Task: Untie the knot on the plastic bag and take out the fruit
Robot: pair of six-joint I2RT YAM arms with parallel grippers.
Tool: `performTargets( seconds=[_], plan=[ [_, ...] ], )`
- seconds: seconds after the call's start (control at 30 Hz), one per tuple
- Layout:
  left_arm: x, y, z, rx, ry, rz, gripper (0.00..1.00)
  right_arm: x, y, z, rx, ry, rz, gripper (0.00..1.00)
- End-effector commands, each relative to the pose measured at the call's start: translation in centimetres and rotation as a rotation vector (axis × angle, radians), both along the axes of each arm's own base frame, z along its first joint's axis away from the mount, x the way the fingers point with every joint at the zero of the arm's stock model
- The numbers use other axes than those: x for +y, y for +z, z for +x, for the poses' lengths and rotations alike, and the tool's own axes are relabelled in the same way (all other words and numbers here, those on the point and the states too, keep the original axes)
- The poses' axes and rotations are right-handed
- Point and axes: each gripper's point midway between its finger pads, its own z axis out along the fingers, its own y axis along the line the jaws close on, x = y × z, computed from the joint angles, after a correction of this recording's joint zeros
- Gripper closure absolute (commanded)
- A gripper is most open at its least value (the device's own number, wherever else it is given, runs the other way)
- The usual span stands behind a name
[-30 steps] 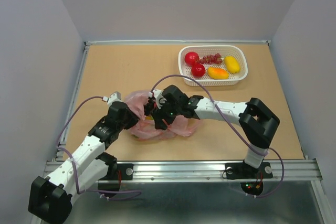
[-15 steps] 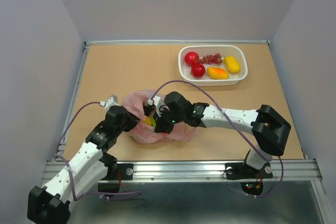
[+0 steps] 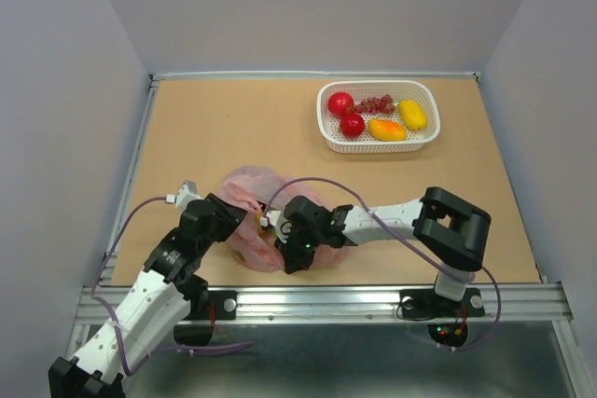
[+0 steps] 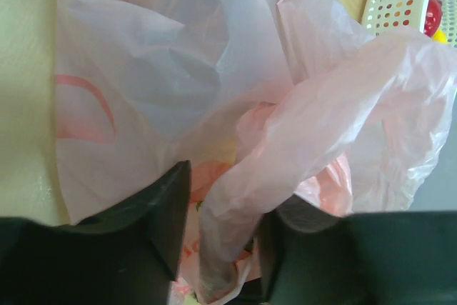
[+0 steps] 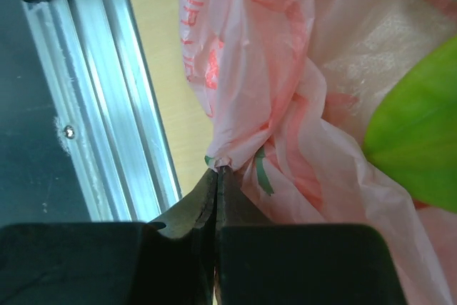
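The pink plastic bag (image 3: 250,185) lies crumpled near the table's front edge, between my two grippers. My left gripper (image 3: 241,221) sits at its left side. In the left wrist view its jaws (image 4: 225,208) stand apart, open, and a twisted strand of the bag (image 4: 285,141) runs loosely between them. My right gripper (image 3: 280,235) is shut on a small pinch of the bag's film (image 5: 250,105), fingertips pressed together (image 5: 218,171). A green fruit (image 5: 421,141) shows inside the bag at the right. No tied knot is plain to see.
At the back right stands a white basket (image 3: 377,147) holding two red fruits (image 3: 340,102), dark grapes (image 3: 376,103) and two yellow-orange fruits (image 3: 387,130). The aluminium rail (image 5: 107,105) of the table's front edge runs close beside the right gripper.
The right gripper has drawn back toward the near edge and the bag came with it. The right gripper closed on the bag's film. The left gripper's jaws have parted.
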Motion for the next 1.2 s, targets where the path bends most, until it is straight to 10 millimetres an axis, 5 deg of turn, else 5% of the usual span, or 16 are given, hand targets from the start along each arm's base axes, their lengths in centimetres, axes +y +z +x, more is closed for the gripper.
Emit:
performTargets(
  seconds=[0.0,0.07,0.13,0.17,0.27,0.4,0.47,0.6,0.83,1.03,1.17],
  plan=[
    [0.5,-0.5,0.3,0.005,0.031,0.011,0.46,-0.7,-0.4,-0.5,0.003,-0.012,-0.034,0.99],
    [0.3,-0.9,0.3,0.016,0.022,0.015,0.46,-0.3,0.6,0.0,-0.016,-0.031,-0.014,0.91],
    [0.2,-1.2,0.3,0.027,0.01,0.027,0.47,0.2,2.2,0.6,-0.046,-0.057,0.019,0.67],
    [0.3,-1.3,0.4,0.027,0.007,0.037,0.54,0.9,4.3,1.0,-0.067,-0.074,0.066,0.49],
    [0.5,-1.7,0.5,0.043,0.007,0.067,0.76,1.6,8.9,2.9,-0.156,-0.154,0.152,0.3],
    [0.9,-1.1,0.9,0.027,0.009,0.103,0.97,1.2,13.7,5.9,-0.295,-0.282,0.225,0.26],
    [1.1,-0.9,1.1,0.021,0.008,0.126,1.0,0.2,14.7,7.9,-0.374,-0.372,0.217,0.24],
    [0.8,-1.6,1.2,0.044,-0.012,0.14,1.0,-3.0,13.4,12.5,-0.456,-0.546,0.131,0.22],
    [0.0,-2.9,1.6,0.048,-0.045,0.129,1.0,-9.3,6.7,17.2,-0.401,-0.763,-0.064,0.2],
    [-0.6,-1.3,3.3,0.003,-0.105,0.194,1.0,-10.5,2.9,18.1,-0.334,-0.862,-0.138,0.21],
    [-1.0,-0.3,4.5,-0.021,-0.157,0.257,1.0,-9.6,3.5,18.1,-0.309,-0.847,-0.105,0.19]
  ],
)
